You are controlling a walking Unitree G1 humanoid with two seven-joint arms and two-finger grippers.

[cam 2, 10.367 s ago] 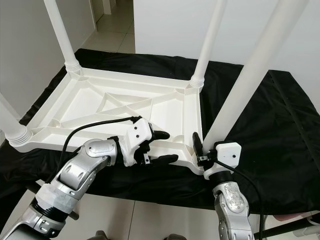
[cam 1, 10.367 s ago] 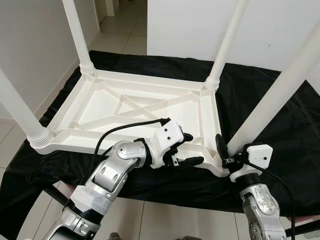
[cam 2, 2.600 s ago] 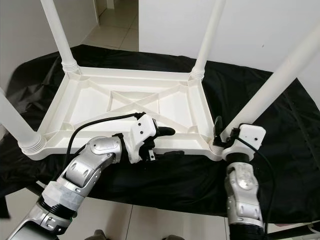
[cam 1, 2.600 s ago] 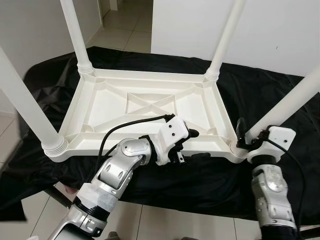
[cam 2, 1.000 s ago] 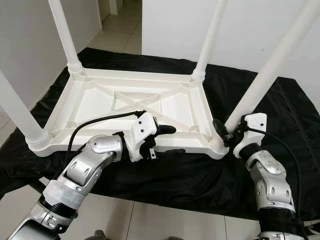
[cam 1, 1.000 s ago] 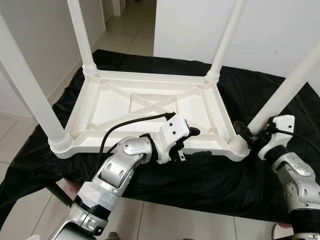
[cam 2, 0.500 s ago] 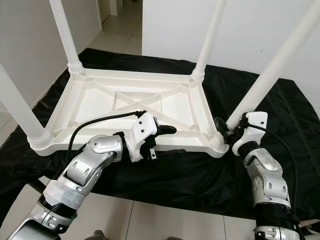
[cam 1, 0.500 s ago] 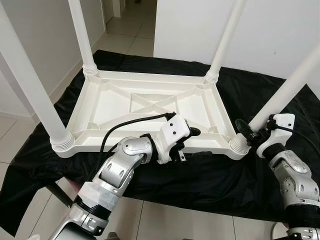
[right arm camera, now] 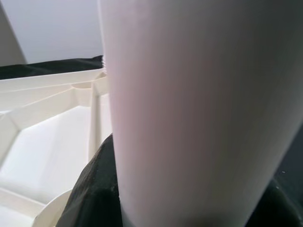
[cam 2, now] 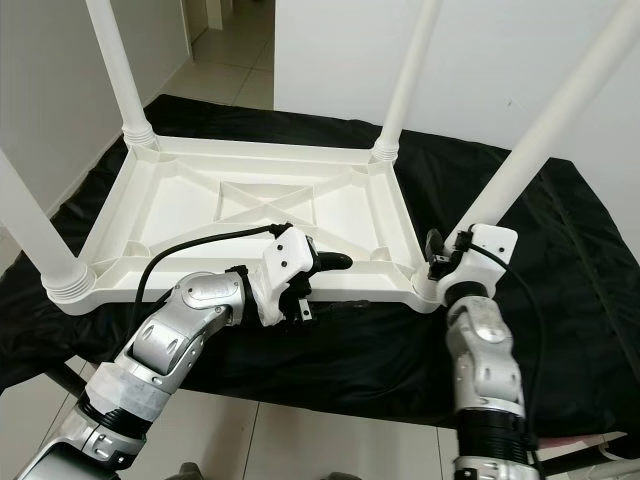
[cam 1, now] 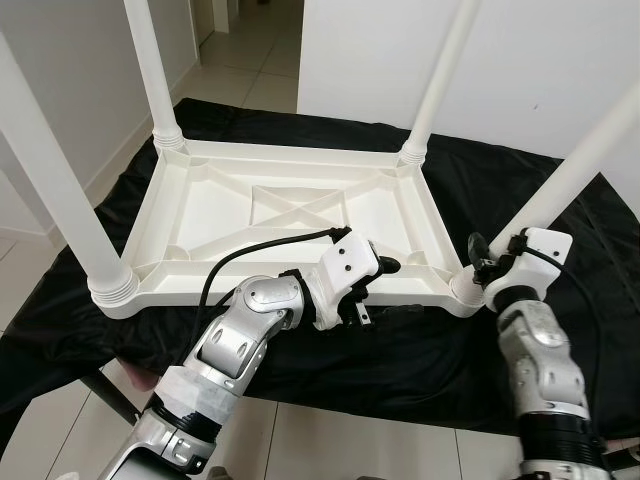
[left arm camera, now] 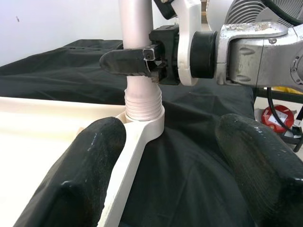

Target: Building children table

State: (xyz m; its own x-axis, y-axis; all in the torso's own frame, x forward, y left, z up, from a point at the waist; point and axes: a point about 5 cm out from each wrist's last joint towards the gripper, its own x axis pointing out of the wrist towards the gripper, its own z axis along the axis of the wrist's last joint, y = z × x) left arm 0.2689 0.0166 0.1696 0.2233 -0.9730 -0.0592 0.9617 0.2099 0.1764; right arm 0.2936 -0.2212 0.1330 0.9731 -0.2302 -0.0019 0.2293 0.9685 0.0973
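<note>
A white plastic children's table [cam 1: 200, 215] lies upside down on a black cloth, with its legs standing upright. My left gripper [cam 1: 398, 288] is open at the table's near rim, one finger over the table and one over the cloth. In the left wrist view the rim [left arm camera: 130, 156] runs beside one of the fingers [left arm camera: 94, 165]. My right gripper [cam 1: 497, 262] is shut on the near right leg [cam 1: 570, 180], just above its ribbed base [left arm camera: 142, 104]. In the right wrist view that leg [right arm camera: 189, 104] sits between the black fingers.
The black cloth [cam 1: 600, 260] covers the low surface under the table and hangs over its front edge. The near left leg [cam 1: 60, 190], far left leg [cam 1: 150, 70] and far right leg [cam 1: 435, 80] rise around the arms. Tiled floor [cam 1: 250, 60] and white walls lie beyond.
My right forearm has swung inward under the near right leg and its gripper has shifted and turned at the leg's base. The view has shifted slightly. My left gripper has not moved.
</note>
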